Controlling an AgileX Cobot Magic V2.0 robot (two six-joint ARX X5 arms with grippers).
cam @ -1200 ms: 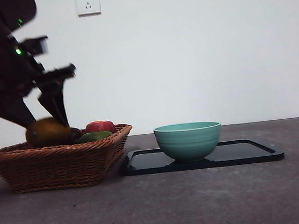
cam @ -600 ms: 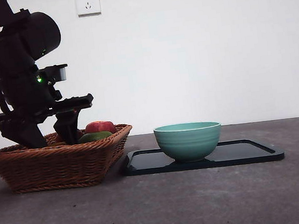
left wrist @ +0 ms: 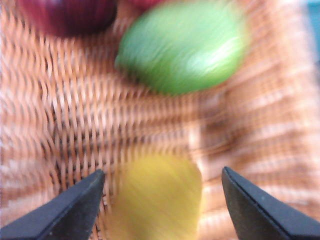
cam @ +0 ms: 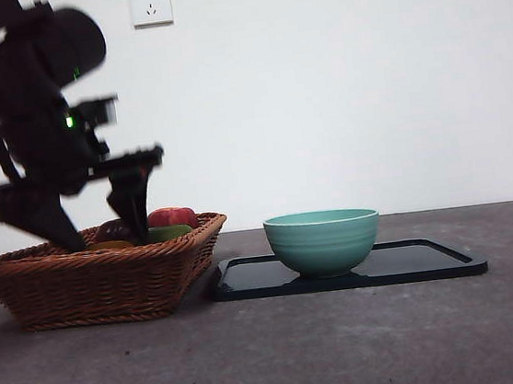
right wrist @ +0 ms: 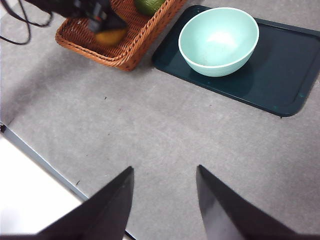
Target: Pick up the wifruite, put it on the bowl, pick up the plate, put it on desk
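My left gripper (cam: 104, 237) hangs open over the brown wicker basket (cam: 100, 284). In the left wrist view its jaws straddle a blurred yellow fruit (left wrist: 157, 197) lying on the basket floor, without touching it. Beyond that lie a green fruit (left wrist: 182, 47) and a dark purple one (left wrist: 65, 15). A red apple (cam: 173, 216) shows above the basket rim. I cannot tell which fruit is the wifruite. The mint-green bowl (cam: 323, 240) stands empty on a flat black tray (cam: 431, 260). No other plate is in view. My right gripper (right wrist: 164, 169) waits open, high over the desk (right wrist: 165, 125).
Basket and tray sit close together, the basket's corner almost at the tray's edge (right wrist: 157, 52). The desk's near-left edge (right wrist: 40, 160) borders a white floor. A cable (right wrist: 20, 25) trails beside the basket. A wall outlet (cam: 151, 2) is high behind.
The yellow fruit stood high between the left gripper's fingers at the basket's left side; now it lies low in the basket. The left gripper has shifted right.
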